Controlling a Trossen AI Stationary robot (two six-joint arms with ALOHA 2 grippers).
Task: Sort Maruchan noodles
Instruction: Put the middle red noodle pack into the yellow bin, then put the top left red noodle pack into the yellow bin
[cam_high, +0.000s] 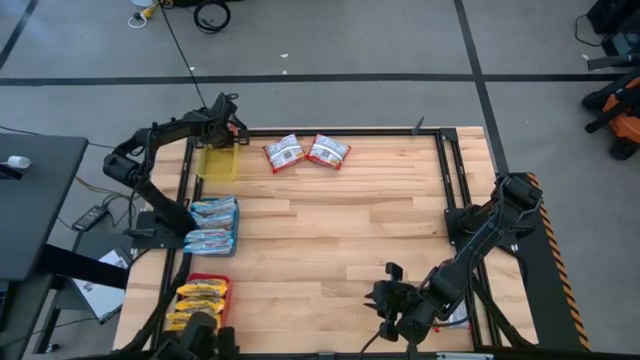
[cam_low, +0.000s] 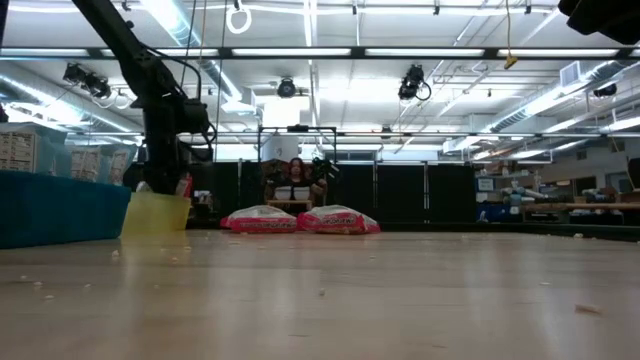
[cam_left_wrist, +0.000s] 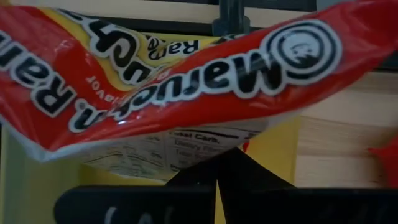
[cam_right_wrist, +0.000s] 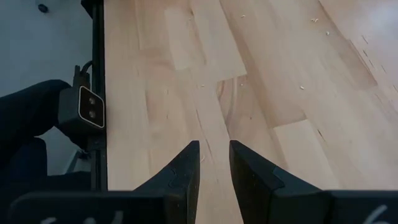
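Where the left gripper (cam_high: 232, 128) hangs over the yellow tray (cam_high: 218, 162) at the far left corner of the table (cam_high: 340, 240), its fingers are clamped together on one red packet (cam_left_wrist: 186, 81). Judged the step in hand: lowering or dropping that packet into the tray.

Key relation: packet at the fingertips, tray directly beneath; in the left wrist view yellow shows under and on both sides of the packet. The packet's long axis runs crosswise to the fingers and it sags at one end. Nothing stands between packet and tray, and the tray looks bare of packets as far as can be seen.

Near edge, left: red tray (cam_high: 204, 281) holding yellow-orange packets (cam_high: 201, 293).
Near edge, right: right gripper (cam_right_wrist: 214, 163), idle, fingers a little apart over bare wood, holding nothing; well apart from every packet.
Middle, left edge: blue-white packets (cam_high: 211, 226), stacked side by side, between the red tray and the yellow one.
Far edge, centre: two red-and-white packets (cam_high: 306, 152), flat, side by side and nearly touching, just beside the yellow tray. The left arm is much the nearer to them; open table lies in between, no obstruction.
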